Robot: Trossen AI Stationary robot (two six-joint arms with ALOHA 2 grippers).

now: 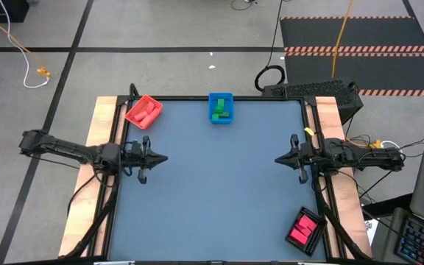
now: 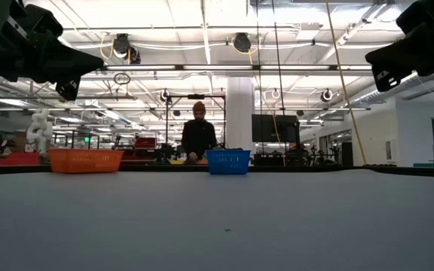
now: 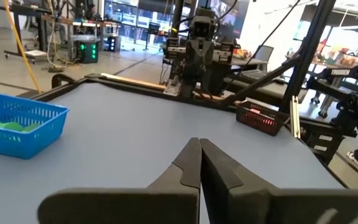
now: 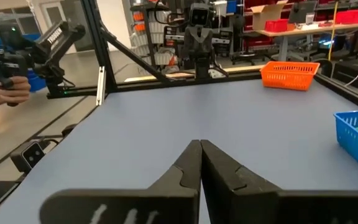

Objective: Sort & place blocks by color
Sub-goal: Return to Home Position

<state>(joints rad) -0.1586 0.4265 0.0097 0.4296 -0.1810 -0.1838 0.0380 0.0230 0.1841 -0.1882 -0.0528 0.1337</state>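
Currently, left gripper (image 1: 165,158): I carry it raised over the left side of the table (image 1: 219,202), tips pointing toward the middle.
Left fingers (image 3: 188,163): closed, my two tips pressed together with nothing between them.
Right gripper (image 1: 277,159): raised over the right side of the table, facing my left gripper and well apart from it.
Right fingers (image 4: 188,165): closed tip to tip, carrying nothing.
Green blocks (image 1: 221,110): lying inside the blue tray (image 1: 221,95), which sits at the far edge of the table near its middle.
Pink blocks (image 1: 145,112): inside the red tray (image 1: 129,112) at the far left corner; this tray is turned at an angle.
Red blocks (image 1: 301,231): inside the black tray (image 1: 313,215) at the near right corner, also turned at an angle.
Gripper-to-tray relation: neither of my grippers touches a tray; both are well apart from all three.
Room beyond: a person (image 2: 199,139) stands behind the far edge; a hand (image 4: 8,84) grips a dark device off the table's side.
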